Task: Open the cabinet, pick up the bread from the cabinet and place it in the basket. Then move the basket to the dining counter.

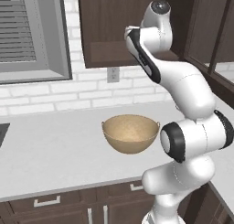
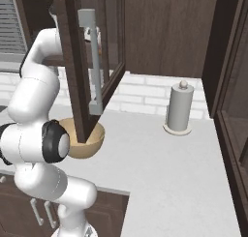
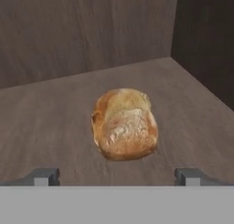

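The bread (image 3: 124,123), a golden-brown roll, lies on the dark wooden shelf inside the cabinet (image 1: 114,26). My gripper (image 3: 118,177) is open, with its two fingertips (image 3: 45,176) spread wide just in front of the roll, touching nothing. In the right base view the cabinet's glass door (image 2: 80,71) stands swung open, its silver bar handle (image 2: 94,62) facing the camera, and my arm reaches up behind it. The tan woven basket (image 1: 130,134) sits on the light grey worktop below the cabinet; the open door partly hides the basket (image 2: 96,139) in the right base view.
A paper towel roll (image 2: 179,108) stands at the back of the worktop (image 2: 160,163) to the right. A wall outlet (image 1: 113,74) and a window (image 1: 27,35) are on the brick wall. Another tall glass-door cabinet (image 2: 232,86) lines the right side.
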